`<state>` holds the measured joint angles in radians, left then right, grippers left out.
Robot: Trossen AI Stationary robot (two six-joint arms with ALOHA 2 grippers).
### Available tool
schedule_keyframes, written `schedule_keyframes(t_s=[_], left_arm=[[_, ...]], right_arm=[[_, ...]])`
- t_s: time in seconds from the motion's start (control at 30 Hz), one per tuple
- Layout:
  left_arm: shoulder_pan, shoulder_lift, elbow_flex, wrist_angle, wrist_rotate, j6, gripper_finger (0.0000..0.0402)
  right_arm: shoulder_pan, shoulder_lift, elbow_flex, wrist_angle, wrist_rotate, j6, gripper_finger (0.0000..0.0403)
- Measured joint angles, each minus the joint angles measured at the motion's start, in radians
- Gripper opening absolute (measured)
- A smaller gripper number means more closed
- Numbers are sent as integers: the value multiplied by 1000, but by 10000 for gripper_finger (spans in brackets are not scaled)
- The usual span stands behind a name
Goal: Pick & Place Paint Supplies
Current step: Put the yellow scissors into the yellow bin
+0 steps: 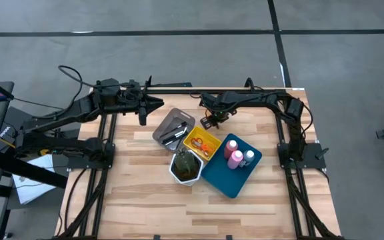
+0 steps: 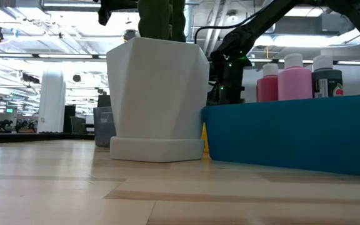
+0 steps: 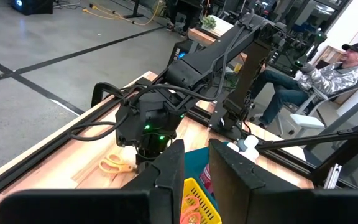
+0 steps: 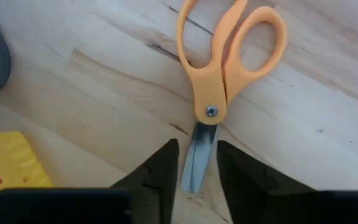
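Two dark fingers [image 4: 160,171] of the right gripper [image 4: 194,168] stood parted on either side of the blades of the orange-handled scissors [image 4: 225,68], which lay flat on the wooden table [image 4: 104,87], handles pointing away from the pincer; whether the fingers touched the blades, I could not tell. Just beside it sat the yellow tray [image 1: 202,143]. Beyond that, two pink bottles [image 1: 233,152] and a grey white-capped bottle [image 1: 248,157] stood in the blue tray [image 1: 229,180]. The left gripper [image 1: 143,111] hung by the table's far edge, fingers slightly apart, empty.

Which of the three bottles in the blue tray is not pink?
The small grey bottle with a white cap; the two pink bottles stand beside it in the blue tray.
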<state>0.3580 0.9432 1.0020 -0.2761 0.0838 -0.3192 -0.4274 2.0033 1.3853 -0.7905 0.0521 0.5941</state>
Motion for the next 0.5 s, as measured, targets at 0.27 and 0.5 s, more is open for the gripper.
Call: schedule_keyframes(t_s=[0.27, 0.5], left_arm=[[0, 0, 0, 0, 0, 0, 67], [0, 0, 0, 0, 0, 0, 67]], right_arm=[[0, -1, 0, 26, 0, 0, 177], [0, 14, 1, 35, 1, 0, 189]])
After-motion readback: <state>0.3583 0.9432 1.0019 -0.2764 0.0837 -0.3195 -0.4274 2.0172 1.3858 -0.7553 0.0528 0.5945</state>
